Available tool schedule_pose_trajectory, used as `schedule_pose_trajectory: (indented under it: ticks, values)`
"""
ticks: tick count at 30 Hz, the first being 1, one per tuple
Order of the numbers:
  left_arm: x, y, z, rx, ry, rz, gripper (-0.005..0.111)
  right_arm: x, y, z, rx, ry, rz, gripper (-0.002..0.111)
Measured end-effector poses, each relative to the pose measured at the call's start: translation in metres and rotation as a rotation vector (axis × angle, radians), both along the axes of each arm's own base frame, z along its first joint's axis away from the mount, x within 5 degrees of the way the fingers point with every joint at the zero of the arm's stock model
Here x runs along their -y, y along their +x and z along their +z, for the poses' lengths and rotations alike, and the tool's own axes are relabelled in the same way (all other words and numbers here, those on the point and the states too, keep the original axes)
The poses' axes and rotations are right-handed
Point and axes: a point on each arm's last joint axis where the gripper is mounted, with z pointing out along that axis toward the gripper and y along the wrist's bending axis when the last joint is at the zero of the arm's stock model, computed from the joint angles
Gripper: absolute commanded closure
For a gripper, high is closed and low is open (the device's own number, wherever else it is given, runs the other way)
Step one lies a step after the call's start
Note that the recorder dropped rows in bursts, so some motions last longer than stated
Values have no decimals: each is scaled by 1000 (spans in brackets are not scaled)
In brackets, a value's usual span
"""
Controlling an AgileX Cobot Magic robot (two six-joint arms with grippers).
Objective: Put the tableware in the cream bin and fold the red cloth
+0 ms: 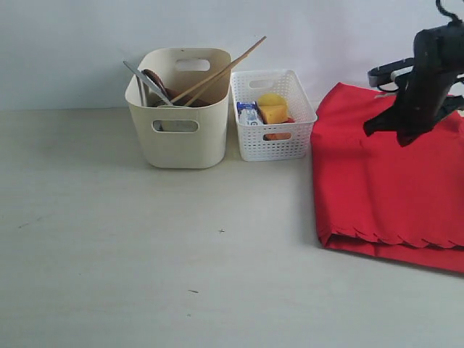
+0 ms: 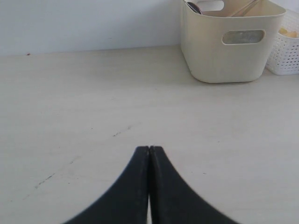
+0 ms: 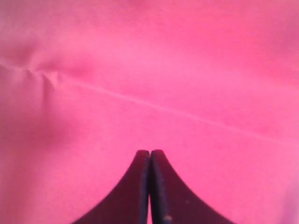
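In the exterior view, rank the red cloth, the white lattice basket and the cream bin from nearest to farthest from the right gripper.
1. Red cloth, at the right, directly below the right gripper.
2. White lattice basket, in the middle, just left of the cloth.
3. Cream bin, farther left, beside the basket.

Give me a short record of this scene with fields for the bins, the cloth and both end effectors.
cream bin: holds chopsticks, knife and more
basket: beside the bin, holds food
cloth: folded, scalloped edge in front, on table
left end effector: shut, empty, over table
right end effector: shut, empty, over cloth
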Motion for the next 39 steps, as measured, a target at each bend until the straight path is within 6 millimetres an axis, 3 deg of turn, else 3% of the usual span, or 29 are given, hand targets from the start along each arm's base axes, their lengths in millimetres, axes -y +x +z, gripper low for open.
schedule_pose_trajectory:
  ticks: [3,6,13,26,34,39]
  values:
    - [0,0,0,0,0,0,107,14,-5,19,6,-4,-58,108]
    - [0,0,0,0,0,0,107,34,-11,22,-30,2,-144,108]
    - [0,0,0,0,0,0,107,63,-30,-8,-98,21,-254,108]
    - [0,0,0,0,0,0,107,66,-14,-39,37,65,-242,108]
    - [0,0,0,0,0,0,107,67,12,-47,139,144,-264,108]
    - [0,0,0,0,0,0,107,62,18,-48,165,233,-259,108]
